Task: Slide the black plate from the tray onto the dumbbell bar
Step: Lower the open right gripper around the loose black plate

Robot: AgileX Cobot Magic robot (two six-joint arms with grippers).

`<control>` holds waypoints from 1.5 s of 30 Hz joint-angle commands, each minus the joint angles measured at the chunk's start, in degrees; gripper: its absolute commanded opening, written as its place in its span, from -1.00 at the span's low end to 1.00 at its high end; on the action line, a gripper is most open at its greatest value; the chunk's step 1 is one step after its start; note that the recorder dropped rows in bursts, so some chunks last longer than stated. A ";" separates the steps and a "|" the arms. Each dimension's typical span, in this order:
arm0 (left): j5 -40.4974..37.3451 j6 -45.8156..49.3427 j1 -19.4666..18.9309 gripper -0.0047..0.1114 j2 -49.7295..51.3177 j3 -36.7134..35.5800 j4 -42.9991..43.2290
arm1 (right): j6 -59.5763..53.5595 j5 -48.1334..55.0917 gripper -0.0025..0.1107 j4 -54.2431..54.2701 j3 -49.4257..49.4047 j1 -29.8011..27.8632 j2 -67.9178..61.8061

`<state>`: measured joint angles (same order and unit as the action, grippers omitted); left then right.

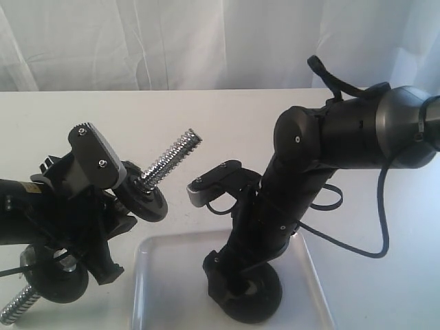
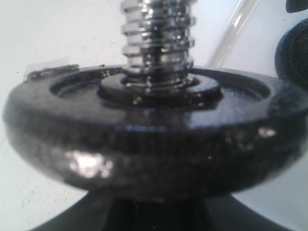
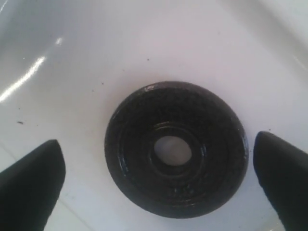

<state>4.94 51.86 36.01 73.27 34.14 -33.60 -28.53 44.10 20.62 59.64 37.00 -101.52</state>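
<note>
The black plate (image 3: 175, 190) lies flat in the tray (image 1: 161, 275), its central hole facing up. My right gripper (image 3: 156, 149) hangs over it, open, with one dark finger (image 3: 31, 185) on each side of the plate and clear of its rim. In the exterior view the right gripper (image 1: 237, 292) reaches down into the tray onto the plate (image 1: 265, 302). My left gripper (image 1: 100, 230) is shut on the middle of the dumbbell bar (image 1: 172, 157), holding it tilted with a threaded end pointing up towards the right arm. A black disc (image 2: 154, 139) sits on the bar just below that thread (image 2: 156, 38).
A second black disc (image 1: 55, 275) sits on the bar's lower end, near the table's front left. The right arm's black cable (image 1: 357, 247) loops over the table to the right of the tray. A white curtain closes the back.
</note>
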 commanded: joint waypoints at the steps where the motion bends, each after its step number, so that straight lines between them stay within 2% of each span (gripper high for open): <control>1: 8.72 -0.38 0.08 -0.92 -2.58 1.48 -1.89 | -1.22 2.33 0.87 0.56 1.22 0.07 0.40; 9: 8.72 -0.38 0.08 -0.92 -2.58 1.48 -1.89 | -1.04 11.07 0.90 1.83 1.22 0.07 0.40; 16: 8.58 -0.39 0.08 -0.92 -2.58 1.48 -1.89 | 0.61 5.22 0.90 3.85 1.22 0.07 0.40; 25: 8.34 -0.28 0.08 -0.92 -2.58 1.48 -1.89 | 2.90 3.80 0.90 3.73 1.22 0.07 0.40; 32: 8.98 -0.28 0.08 -0.92 -2.58 1.48 -1.89 | 5.61 2.76 0.90 -1.44 2.61 0.07 0.21; 41: 14.64 1.87 0.08 -0.92 -2.58 1.48 -2.10 | 6.82 1.60 0.90 -1.07 2.61 0.29 -1.44; 45: 21.04 5.89 0.08 -0.92 -2.58 1.48 -7.36 | 7.98 1.49 0.90 -1.18 2.61 0.29 -3.36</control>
<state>4.47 55.91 36.01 73.27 34.14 -36.49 -21.01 45.94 19.92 62.12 37.12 -104.56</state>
